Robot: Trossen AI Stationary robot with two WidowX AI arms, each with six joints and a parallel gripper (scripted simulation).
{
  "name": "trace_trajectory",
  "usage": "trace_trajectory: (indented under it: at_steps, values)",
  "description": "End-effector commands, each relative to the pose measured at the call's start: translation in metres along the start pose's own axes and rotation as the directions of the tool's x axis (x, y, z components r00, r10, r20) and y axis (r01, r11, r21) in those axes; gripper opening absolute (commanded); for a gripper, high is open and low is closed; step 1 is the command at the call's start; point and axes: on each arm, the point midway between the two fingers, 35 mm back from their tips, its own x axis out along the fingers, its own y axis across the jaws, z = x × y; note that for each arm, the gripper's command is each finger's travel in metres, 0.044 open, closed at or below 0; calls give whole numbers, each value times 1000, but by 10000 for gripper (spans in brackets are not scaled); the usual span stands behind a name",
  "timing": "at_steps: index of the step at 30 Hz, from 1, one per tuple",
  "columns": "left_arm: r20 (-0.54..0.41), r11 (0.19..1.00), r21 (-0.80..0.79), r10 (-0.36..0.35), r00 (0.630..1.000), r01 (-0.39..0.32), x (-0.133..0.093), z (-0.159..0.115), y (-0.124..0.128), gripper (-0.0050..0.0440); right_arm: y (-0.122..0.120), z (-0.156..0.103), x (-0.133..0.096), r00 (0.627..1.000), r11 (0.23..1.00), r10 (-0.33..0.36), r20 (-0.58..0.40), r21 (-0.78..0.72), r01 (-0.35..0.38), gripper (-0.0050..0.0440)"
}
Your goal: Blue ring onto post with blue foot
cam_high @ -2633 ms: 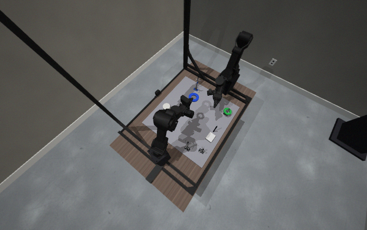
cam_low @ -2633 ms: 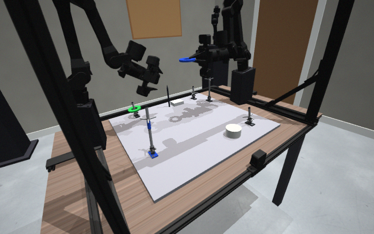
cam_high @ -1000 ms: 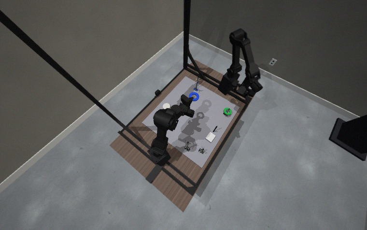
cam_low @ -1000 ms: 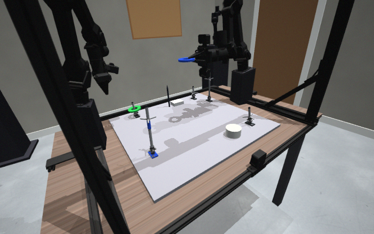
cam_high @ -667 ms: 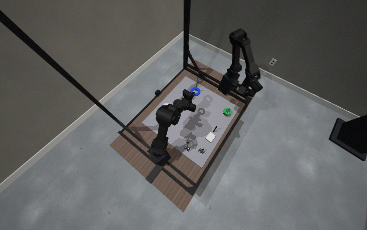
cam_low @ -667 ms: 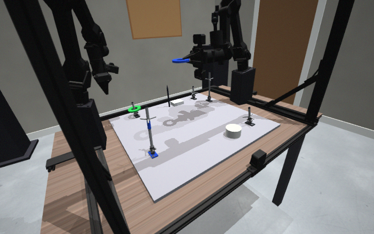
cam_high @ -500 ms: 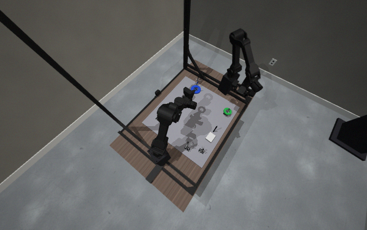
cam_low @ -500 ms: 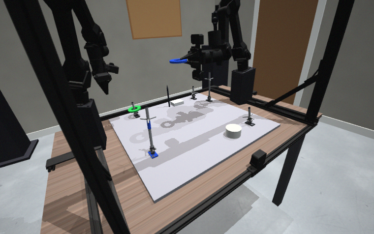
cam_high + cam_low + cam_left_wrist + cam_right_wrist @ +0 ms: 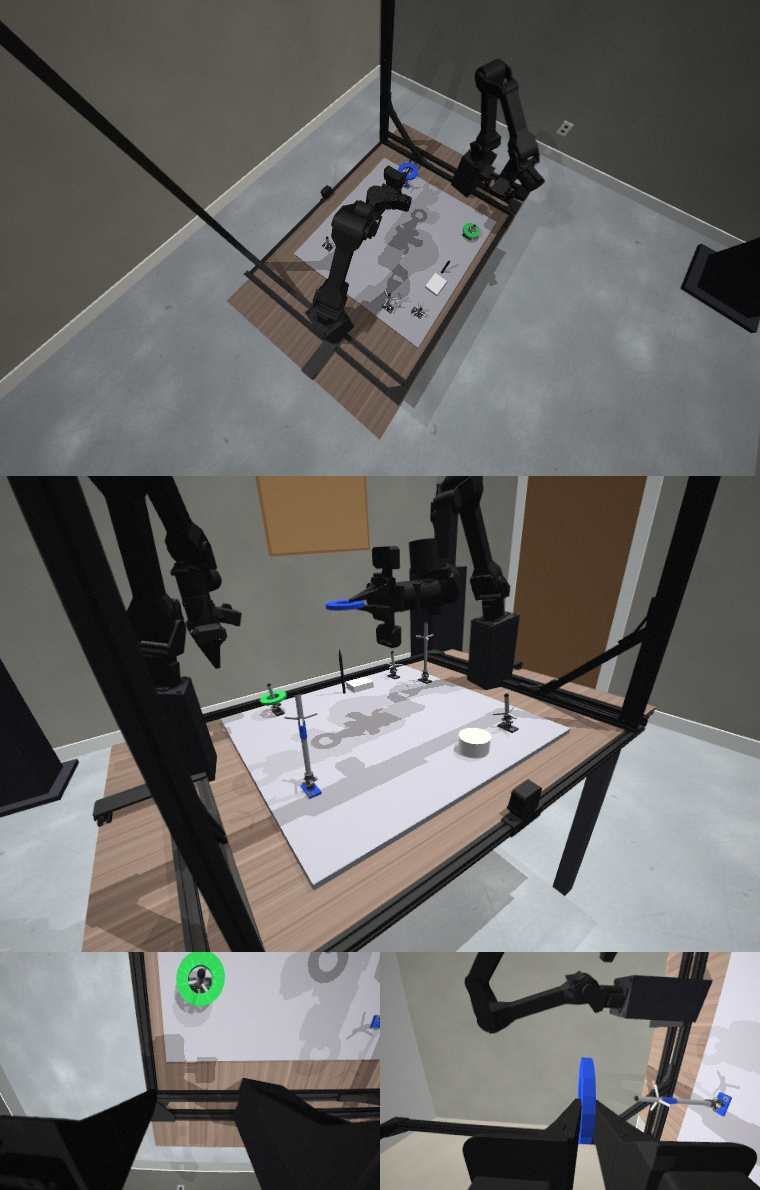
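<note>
The blue ring [image 9: 343,604] is held level, high in the air, in my right gripper [image 9: 360,602], which is shut on its rim. In the right wrist view the ring [image 9: 585,1099] stands edge-on between the fingers. The post with the blue foot [image 9: 304,743] stands upright on the grey mat, lower than the ring and apart from it. It also shows in the right wrist view [image 9: 680,1101]. In the top view the ring [image 9: 407,166] looks close to that post's spot. My left gripper [image 9: 213,647] is open and empty, raised by its own base, off the mat's edge [image 9: 195,1117].
A green ring [image 9: 275,693] lies on a short post. A white cylinder [image 9: 474,741], a white box [image 9: 359,684], an upright black pen [image 9: 341,671] and several other posts [image 9: 425,656] [image 9: 507,715] stand on the mat. Black frame bars surround the table.
</note>
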Motion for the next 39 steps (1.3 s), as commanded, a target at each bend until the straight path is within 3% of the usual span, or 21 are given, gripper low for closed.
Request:
trace_trajectory:
  at_steps: [1,6,39]
  values:
    - [3,1000,-3,-2,1000,2,-1,0,0,400,-4,-6,8,1000,1000,-7,-9,5,7,0]
    - [3,1000,-3,-2,1000,2,-1,0,0,400,-5,-8,13,1000,1000,-6,-11,6,7,0]
    - [3,1000,-3,-2,1000,2,-1,0,0,400,-37,-51,108,1000,1000,-6,-11,6,6,0]
